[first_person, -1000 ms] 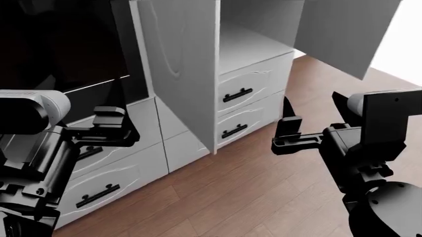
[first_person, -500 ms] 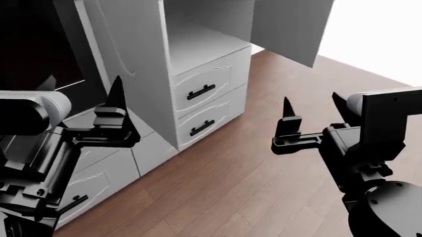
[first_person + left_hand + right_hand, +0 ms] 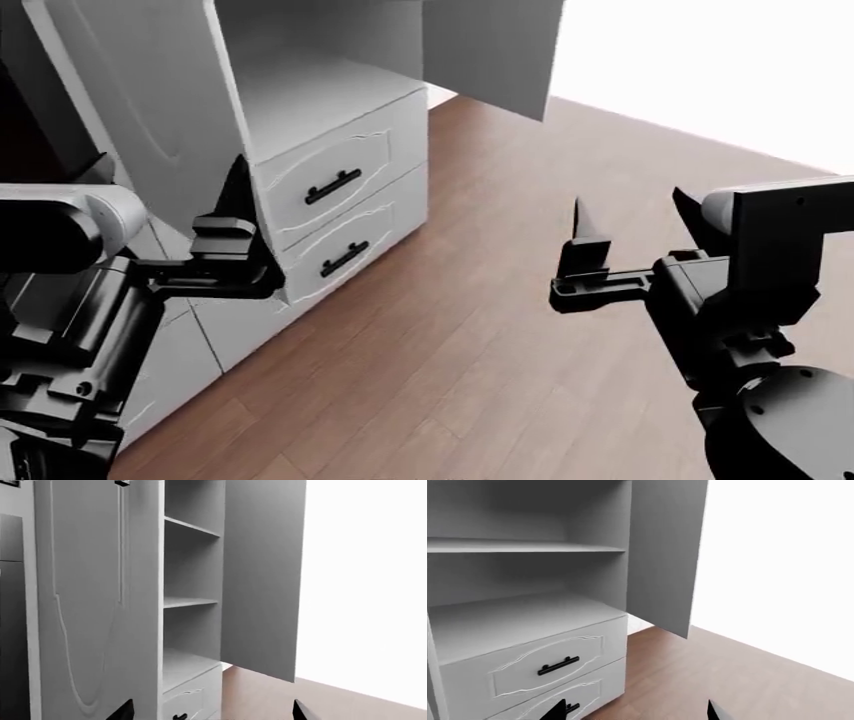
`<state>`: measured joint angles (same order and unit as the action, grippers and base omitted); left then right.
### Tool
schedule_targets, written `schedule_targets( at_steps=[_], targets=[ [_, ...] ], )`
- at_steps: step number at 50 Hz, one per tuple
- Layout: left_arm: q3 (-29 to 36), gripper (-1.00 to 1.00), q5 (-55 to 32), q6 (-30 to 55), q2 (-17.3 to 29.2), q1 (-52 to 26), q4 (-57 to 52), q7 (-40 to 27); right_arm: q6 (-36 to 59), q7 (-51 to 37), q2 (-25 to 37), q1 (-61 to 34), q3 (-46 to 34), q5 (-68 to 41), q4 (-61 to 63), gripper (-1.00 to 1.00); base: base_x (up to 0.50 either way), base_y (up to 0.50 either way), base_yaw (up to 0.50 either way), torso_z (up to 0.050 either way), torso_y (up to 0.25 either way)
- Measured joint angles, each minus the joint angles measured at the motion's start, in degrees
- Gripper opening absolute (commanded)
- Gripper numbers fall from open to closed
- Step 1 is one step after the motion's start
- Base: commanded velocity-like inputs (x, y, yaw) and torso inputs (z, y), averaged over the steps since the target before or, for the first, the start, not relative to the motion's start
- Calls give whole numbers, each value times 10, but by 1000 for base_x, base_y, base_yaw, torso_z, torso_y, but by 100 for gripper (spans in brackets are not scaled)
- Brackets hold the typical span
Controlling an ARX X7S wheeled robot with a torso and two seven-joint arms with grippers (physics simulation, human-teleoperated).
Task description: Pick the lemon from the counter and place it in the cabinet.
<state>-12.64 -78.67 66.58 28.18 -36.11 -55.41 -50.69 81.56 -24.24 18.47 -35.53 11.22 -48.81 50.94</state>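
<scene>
The lemon is not in view. The cabinet [image 3: 314, 95] stands open at the upper left of the head view, with plain shelves above two drawers with black handles. It also shows in the left wrist view [image 3: 190, 602] and the right wrist view [image 3: 527, 615]. A bright white flat area with a straight edge lies at the far right beyond the floor. My left gripper [image 3: 171, 190] is open and empty beside the cabinet's drawers. My right gripper [image 3: 630, 215] is open and empty over the floor.
The cabinet's open doors [image 3: 487, 50] [image 3: 134, 90] stick out over the brown wood-plank floor [image 3: 454, 340]. Lower white drawer units [image 3: 180, 360] run along the left behind my left arm.
The head view has swung right: the cabinet has slid to the left, the dark-glass panel has mostly left the view, and more of the white area shows. Both arms hold their pose.
</scene>
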Motion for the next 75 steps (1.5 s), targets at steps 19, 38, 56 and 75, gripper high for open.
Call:
schedule_targets(
  at_steps=[19, 38, 56, 75],
  targets=[
    [8, 100, 1, -9, 5, 2, 1, -2, -7, -12, 6, 2, -3, -12, -4, 100, -55, 78, -500, 0, 0],
    [14, 100, 0, -18, 11, 3, 2, -5, -12, -24, 12, 3, -5, -26, -6, 100, -46, 85, -500, 0, 0],
    [17, 100, -2, -26, 17, 7, 1, -8, -20, -34, 18, 5, -9, -35, -10, 100, -38, 94, -500, 0, 0],
    [26, 100, 3, -34, 20, 7, 4, -7, -27, -44, 24, 8, -11, -47, -12, 100, -27, 98, -500, 0, 0]
  ],
)
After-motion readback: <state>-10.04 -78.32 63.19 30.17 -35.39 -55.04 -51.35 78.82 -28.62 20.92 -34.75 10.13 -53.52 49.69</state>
